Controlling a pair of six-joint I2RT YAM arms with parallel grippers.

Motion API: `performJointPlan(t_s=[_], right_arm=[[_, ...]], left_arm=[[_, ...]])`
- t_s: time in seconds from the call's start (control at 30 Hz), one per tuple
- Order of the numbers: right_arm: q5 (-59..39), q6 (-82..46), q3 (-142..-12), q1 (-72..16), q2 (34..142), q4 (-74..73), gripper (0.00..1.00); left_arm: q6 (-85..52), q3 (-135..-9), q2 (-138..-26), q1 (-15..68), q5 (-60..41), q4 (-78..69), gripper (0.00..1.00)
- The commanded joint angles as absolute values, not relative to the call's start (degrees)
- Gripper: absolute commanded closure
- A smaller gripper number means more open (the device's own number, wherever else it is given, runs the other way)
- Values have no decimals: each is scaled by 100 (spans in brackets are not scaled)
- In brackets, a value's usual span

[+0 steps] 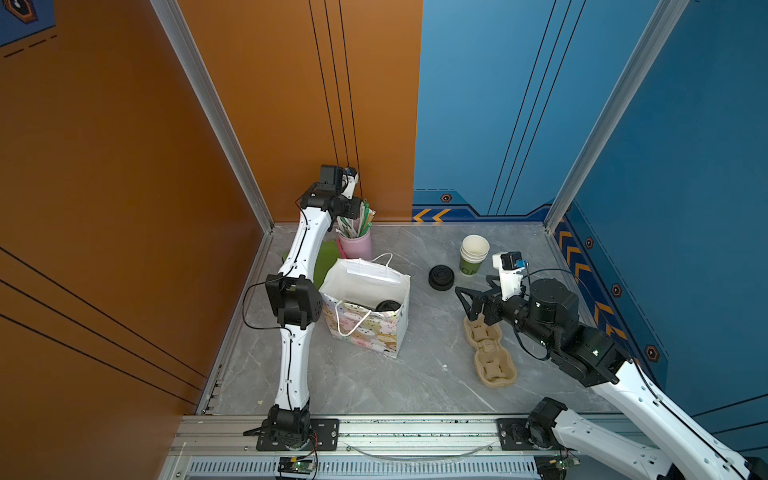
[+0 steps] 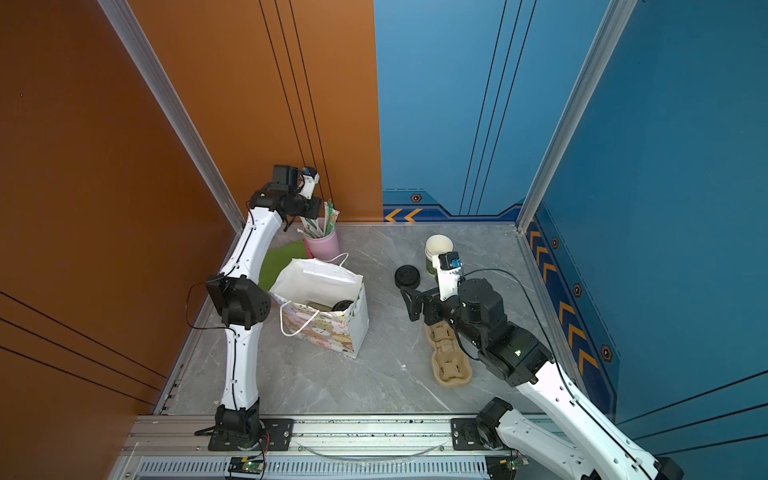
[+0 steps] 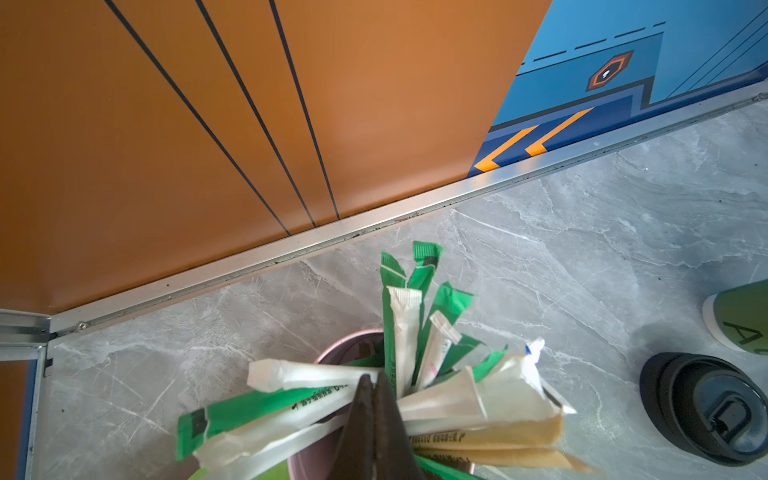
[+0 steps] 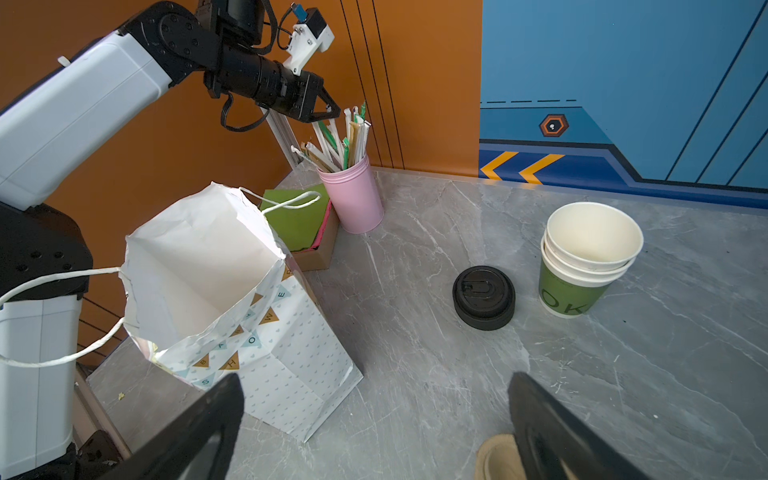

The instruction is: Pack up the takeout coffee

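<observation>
The takeout coffee stands inside the patterned paper bag (image 1: 365, 328), and only its black lid (image 1: 387, 306) (image 2: 341, 306) shows over the bag's rim in both top views. My left gripper (image 3: 372, 380) (image 4: 328, 110) is shut, its tips pressed together among the sachets and straws in the pink cup (image 4: 353, 195) at the back left corner. Nothing shows between its fingers. My right gripper (image 4: 374, 378) (image 1: 473, 286) hangs open above bare table, between the bag and the cardboard cup carrier (image 1: 490, 357). It holds nothing.
A loose black lid (image 1: 441, 277) (image 4: 483, 297) lies beside a stack of lidless cups with a green bottom cup (image 1: 473, 253) (image 4: 590, 257). A box of green napkins (image 4: 297, 216) sits behind the bag (image 4: 216, 270). Walls close the back and both sides.
</observation>
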State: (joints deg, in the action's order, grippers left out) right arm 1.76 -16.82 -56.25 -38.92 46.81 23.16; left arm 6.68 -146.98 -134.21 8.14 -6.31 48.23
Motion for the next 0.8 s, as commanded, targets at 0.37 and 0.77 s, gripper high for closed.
performJointPlan(t_s=[0.37,0.77], right_arm=[[2,-1753,-5547,-3832,4746,2250,0],[-52,-1671,-5624,-3782,4815,2242,0]], left_arm=[[1017,-14358,-11735,886,-299,4878,100],[1165,-13754,-9709,1308,-188,4892,100]])
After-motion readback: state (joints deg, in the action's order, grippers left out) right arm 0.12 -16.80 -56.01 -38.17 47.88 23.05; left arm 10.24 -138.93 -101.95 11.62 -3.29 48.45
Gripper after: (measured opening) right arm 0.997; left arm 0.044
